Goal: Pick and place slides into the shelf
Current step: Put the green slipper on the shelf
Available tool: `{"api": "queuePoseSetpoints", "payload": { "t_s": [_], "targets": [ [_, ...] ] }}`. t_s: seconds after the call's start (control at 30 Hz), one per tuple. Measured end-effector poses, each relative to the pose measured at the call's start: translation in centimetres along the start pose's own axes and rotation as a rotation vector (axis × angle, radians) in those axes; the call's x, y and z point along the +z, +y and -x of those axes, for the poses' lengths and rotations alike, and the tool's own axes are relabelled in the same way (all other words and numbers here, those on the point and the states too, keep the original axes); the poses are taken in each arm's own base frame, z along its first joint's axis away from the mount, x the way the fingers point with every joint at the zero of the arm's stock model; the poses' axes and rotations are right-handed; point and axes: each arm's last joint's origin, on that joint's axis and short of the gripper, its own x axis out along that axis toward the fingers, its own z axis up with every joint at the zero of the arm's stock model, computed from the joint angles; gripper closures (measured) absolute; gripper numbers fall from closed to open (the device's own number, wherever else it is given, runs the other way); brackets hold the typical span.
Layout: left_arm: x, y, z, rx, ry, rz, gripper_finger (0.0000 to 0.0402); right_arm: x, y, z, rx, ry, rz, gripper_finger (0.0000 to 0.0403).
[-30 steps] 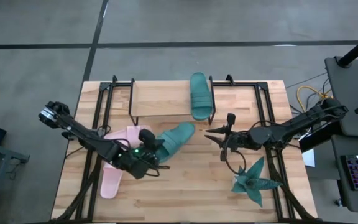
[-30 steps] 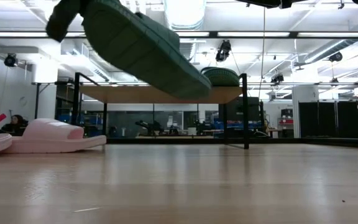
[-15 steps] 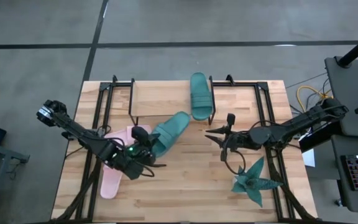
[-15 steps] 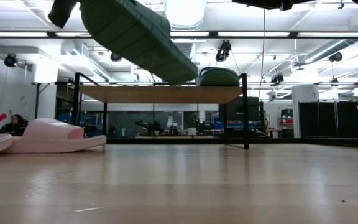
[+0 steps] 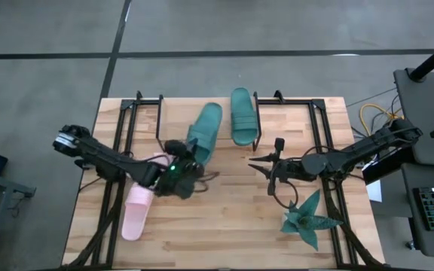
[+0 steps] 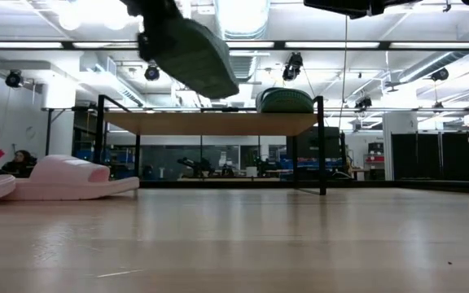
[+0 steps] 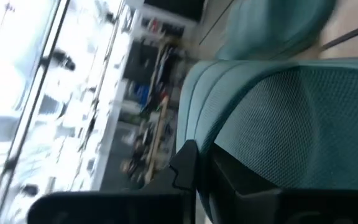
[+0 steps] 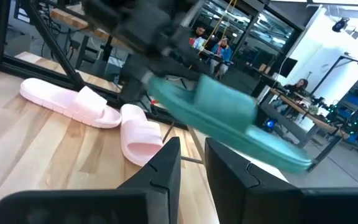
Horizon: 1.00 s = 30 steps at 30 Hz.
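My left gripper [image 5: 181, 170] is shut on a dark teal slide [image 5: 203, 132], which it holds up in the air, the slide's far end over the shelf's wooden board [image 5: 179, 122]. In the low view that slide [image 6: 190, 47] hangs above the board [image 6: 210, 124]. The second teal slide [image 5: 240, 114] lies sole-down on the board's right end, also visible as the teal slide [image 6: 285, 99] in the low view. Two pale pink slides [image 5: 136, 208] [image 5: 155, 160] lie on the table near my left arm. My right gripper [image 5: 256, 164] is open and hovers right of the middle, touching nothing. My left gripper holds the teal slide by its near end [image 5: 192, 156], pinched between the two fingers, one dark finger [image 7: 188, 167] beside the textured surface [image 7: 253, 143]. The fingers come from the table's near-left side, along the slide. The slide is lifted clear and tilted, its free end toward the far edge.
A spiky teal star-shaped plant [image 5: 307, 218] sits at the near right. Black metal frame rails [image 5: 123, 143] [image 5: 322, 135] run along both sides of the table. The wooden table top [image 5: 232, 218] between the arms is bare. People sit in the room behind.
My left gripper has moved toward the far edge and up, and has turned. The teal slide it holds has swung from pointing far-right across the table's middle to pointing at the far edge, its free end now over the shelf board.
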Motion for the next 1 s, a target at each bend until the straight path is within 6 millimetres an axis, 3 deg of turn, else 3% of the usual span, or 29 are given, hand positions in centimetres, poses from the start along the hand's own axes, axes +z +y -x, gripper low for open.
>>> {"api": "queuePoseSetpoints", "payload": {
  "t_s": [0.37, 0.6, 0.8, 1.0],
  "targets": [
    [2.4, -1.3, -5.0, 0.094, 0.153, 0.003, 0.0401, -0.1, 0.0, 0.0, 0.004, 0.009, 0.007, 0.0337],
    [3.7, -3.7, -7.8, 0.106, 0.213, -0.062, 0.0401, -0.1, 0.0, 0.0, 0.004, 0.009, 0.01, 0.0343],
    [3.9, -5.1, -9.5, 0.107, 0.252, -0.131, 0.0401, -0.1, 0.1, 0.0, 0.006, 0.013, 0.013, 0.0342],
    [3.6, -4.9, -11.1, 0.127, 0.289, -0.096, 0.0401, -0.2, 0.1, 0.0, 0.007, 0.017, 0.016, 0.034]
  ]
}}
